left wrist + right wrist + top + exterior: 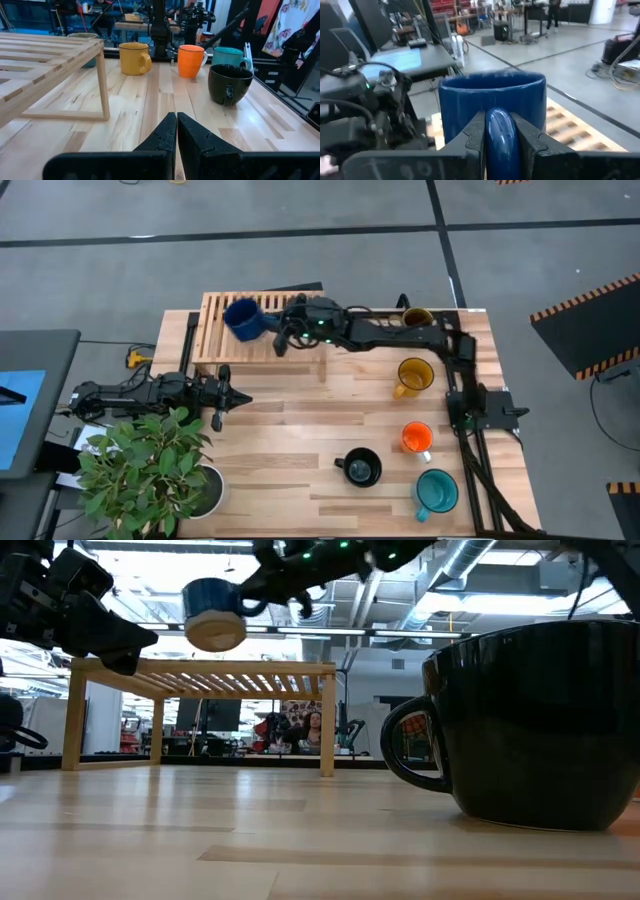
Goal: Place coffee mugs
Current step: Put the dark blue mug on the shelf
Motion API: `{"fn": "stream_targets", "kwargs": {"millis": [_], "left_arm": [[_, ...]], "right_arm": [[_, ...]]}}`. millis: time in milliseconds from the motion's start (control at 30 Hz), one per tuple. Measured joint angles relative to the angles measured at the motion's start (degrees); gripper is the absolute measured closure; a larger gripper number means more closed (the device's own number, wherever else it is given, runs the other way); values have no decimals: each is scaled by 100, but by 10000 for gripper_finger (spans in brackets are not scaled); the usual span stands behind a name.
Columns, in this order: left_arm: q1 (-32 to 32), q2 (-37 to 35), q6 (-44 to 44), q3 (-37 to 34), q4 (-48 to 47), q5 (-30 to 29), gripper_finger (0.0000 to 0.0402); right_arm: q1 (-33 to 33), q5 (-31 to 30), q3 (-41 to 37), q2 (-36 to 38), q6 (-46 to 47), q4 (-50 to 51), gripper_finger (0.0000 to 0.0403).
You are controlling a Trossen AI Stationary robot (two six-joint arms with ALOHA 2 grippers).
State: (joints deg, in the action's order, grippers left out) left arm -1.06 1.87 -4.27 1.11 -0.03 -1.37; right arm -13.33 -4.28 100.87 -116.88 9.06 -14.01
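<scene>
My right gripper (272,327) reaches from the table's right over the wooden slatted rack (225,340) and is shut on the dark blue mug (242,318). In the low view the dark blue mug (212,612) hangs in the air above the rack (200,670). On the table's right side stand the yellow mug (413,376), orange mug (416,438), black mug (360,468) and teal mug (436,491). The olive-brown mug (416,317) is partly hidden behind the right arm. My left gripper (225,390) waits shut at the table's left. My right gripper pinches the blue mug's side handle (501,131) between its two fingers (476,135). It comes roughly level from the table's right. The mug is lifted clear above the rack, slightly tilted, with its pale base (214,635) showing from below.
A leafy plant in a white pot (150,470) stands at the table's near left corner, beside the left arm. The rack stands on thin legs (104,82) at the far left. Bare wood lies between the rack and the standing mugs (300,420).
</scene>
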Motion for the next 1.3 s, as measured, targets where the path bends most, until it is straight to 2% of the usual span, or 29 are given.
{"fn": "stream_targets", "kwargs": {"millis": [267, 733, 933, 1300], "left_arm": [[1, 2, -1, 0, 0, 0, 401], [1, 2, -3, 0, 0, 2, 401], [2, -1, -3, 2, 0, 2, 401], [0, -1, 56, 2, 0, 4, 402]], "right_arm": [[-35, 29, 1285, -1193, 293, -511, 323], [-74, -118, 3359, -2852, 356, -494, 323], [-260, -645, 3368, -2909, 309, -641, 323], [-364, -437, 3373, -3035, 276, -380, 323]]}}
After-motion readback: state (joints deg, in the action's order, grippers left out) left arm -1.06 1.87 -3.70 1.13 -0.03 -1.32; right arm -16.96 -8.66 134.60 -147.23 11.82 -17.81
